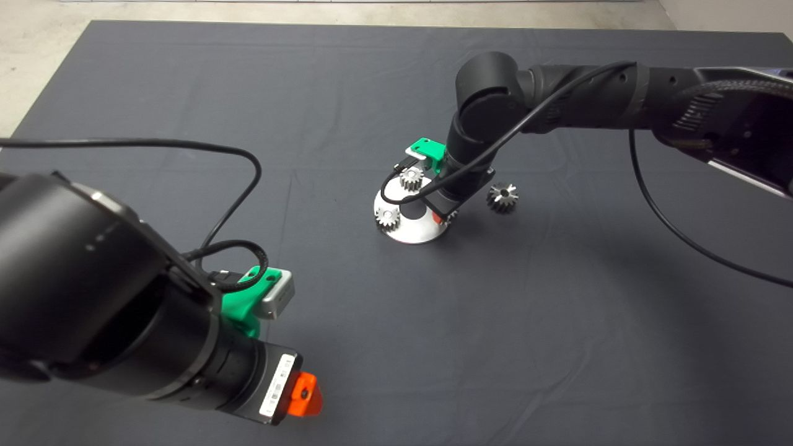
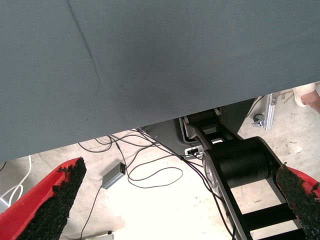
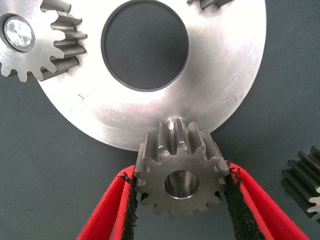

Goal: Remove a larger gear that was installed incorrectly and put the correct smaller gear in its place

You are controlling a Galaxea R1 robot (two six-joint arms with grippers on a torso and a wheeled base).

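Note:
My right gripper (image 3: 180, 175) is shut on the smaller gear (image 3: 172, 160), a grey spur gear with its centre hole facing the camera. It is held at the rim of the round silver plate (image 3: 225, 75), and the top of a bare peg (image 3: 175, 121) shows just beyond it; I cannot tell whether they touch. In the head view the right gripper (image 1: 442, 217) hangs over the plate (image 1: 412, 234) at its right edge. The larger gear (image 1: 502, 197), dark with long shiny teeth, lies on the mat to the right of the plate and also shows as the larger gear (image 3: 307, 182) in the right wrist view.
Two silver spur gears (image 1: 411, 178) (image 1: 387, 218) sit on the plate around its centre hole (image 1: 414, 210). My left gripper (image 1: 303, 394) waits open at the lower left; between its fingers (image 2: 55, 200) show the mat's edge, floor cables and the robot's base.

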